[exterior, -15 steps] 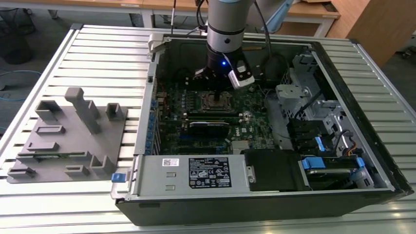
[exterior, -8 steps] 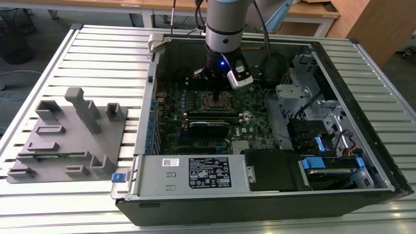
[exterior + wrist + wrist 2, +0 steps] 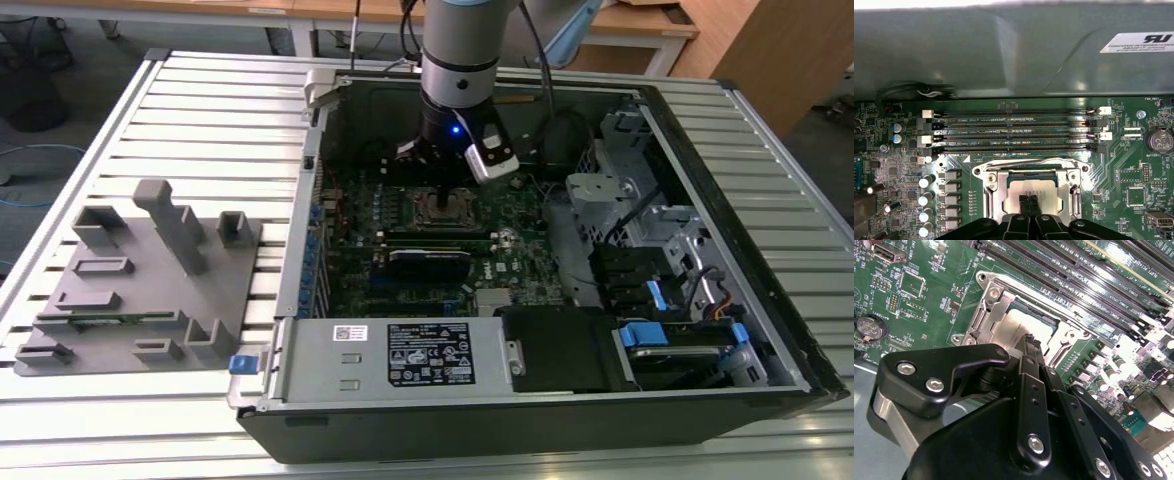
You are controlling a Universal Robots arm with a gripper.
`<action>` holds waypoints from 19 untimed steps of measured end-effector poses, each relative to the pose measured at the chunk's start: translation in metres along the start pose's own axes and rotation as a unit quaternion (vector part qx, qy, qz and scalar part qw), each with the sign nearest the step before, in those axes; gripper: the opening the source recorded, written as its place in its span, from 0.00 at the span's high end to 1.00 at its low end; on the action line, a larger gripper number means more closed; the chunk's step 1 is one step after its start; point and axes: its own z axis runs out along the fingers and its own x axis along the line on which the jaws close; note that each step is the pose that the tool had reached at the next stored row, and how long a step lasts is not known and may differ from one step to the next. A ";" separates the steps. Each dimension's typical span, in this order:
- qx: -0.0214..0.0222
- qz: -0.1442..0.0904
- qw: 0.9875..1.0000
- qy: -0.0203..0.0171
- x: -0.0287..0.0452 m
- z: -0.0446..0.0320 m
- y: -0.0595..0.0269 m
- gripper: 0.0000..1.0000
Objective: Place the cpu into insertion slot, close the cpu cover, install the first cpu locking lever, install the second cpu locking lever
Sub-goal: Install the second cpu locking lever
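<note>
The cpu (image 3: pixel 1046 196) lies flat in the insertion slot (image 3: pixel 445 208) on the green motherboard, its silver-grey top showing through a window. The cpu cover (image 3: pixel 1030 167), a silvery metal frame, lies down around it; in the second wrist view the cover (image 3: pixel 995 296) frames the cpu (image 3: pixel 1015 324). My gripper (image 3: pixel 1029 202) hangs straight above the chip, its two black fingers pressed together, shut, with the tips at or just over the cpu's top. In the exterior view the gripper (image 3: pixel 445 188) reaches down into the open computer case. I cannot tell how the locking levers stand.
Long black memory slots (image 3: pixel 1014 131) run beside the socket, with the case wall (image 3: pixel 1004 55) beyond them. Capacitors (image 3: pixel 927 182) and a coin battery (image 3: pixel 1158 140) flank it. A grey fixture block (image 3: pixel 134 280) stands outside the case. A power supply (image 3: pixel 400 355) and drive cage (image 3: pixel 627 210) fill the case's other parts.
</note>
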 end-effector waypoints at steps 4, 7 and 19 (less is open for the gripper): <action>0.000 0.000 1.000 0.000 0.0000 -0.0006 0.0000 0.90; 0.000 0.000 1.000 0.000 -0.0001 -0.0027 0.0001 0.90; -0.001 0.000 1.000 0.000 -0.0005 -0.0222 0.0007 0.90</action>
